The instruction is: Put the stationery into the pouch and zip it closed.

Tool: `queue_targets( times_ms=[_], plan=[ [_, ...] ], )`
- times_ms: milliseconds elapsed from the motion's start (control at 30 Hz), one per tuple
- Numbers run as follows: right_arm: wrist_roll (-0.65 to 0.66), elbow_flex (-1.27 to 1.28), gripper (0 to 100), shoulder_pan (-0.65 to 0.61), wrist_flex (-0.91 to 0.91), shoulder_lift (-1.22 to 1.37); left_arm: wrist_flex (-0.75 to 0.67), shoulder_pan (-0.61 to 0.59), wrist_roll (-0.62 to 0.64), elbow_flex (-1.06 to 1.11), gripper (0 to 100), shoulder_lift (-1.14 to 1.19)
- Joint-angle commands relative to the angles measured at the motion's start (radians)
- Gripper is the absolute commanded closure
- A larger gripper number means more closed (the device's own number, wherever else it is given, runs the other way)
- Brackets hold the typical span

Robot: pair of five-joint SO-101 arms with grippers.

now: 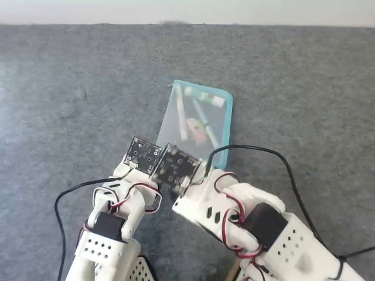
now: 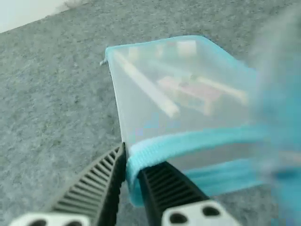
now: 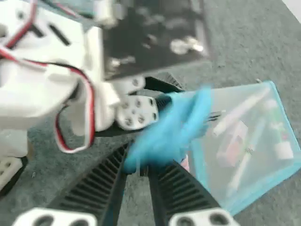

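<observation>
Left gripper and right gripper both pinched tight on the pouch, at its blue edge; overhead I see pens inside.

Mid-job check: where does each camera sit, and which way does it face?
High view: fixed overhead, looking down on the pouch; left arm and right arm show at the bottom.
Left wrist view: on the left arm, looking along the left gripper, shut on the pouch's teal edge.
Right wrist view: on the right arm, looking past the right gripper, shut on the pouch's blurred blue part; left arm beside.
Shared: all show the stationery inside the pouch.
</observation>
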Motion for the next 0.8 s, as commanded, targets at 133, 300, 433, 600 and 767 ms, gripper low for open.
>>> queue_targets(
  times_ms=[133,300,433,600,767],
  plan=[
    [0.064,-0.063,99.2,-0.087,0.041,-0.035,-0.012,0.008,0.017,-0.018,99,0.002],
    [0.055,-0.063,99.1,0.151,0.053,-0.035,-0.011,-0.146,0.072,-0.065,99,0.002],
    [-0.005,-0.011,99.0,0.291,0.025,-0.028,-0.011,-0.285,0.132,-0.096,99,-0.005],
    [-0.046,0.057,99.0,0.312,-0.093,0.114,-0.011,-0.364,0.153,-0.097,99,-0.006],
    [-0.06,0.02,99.0,0.292,-0.156,0.36,-0.012,-0.367,0.149,-0.096,99,-0.005]
  ],
)
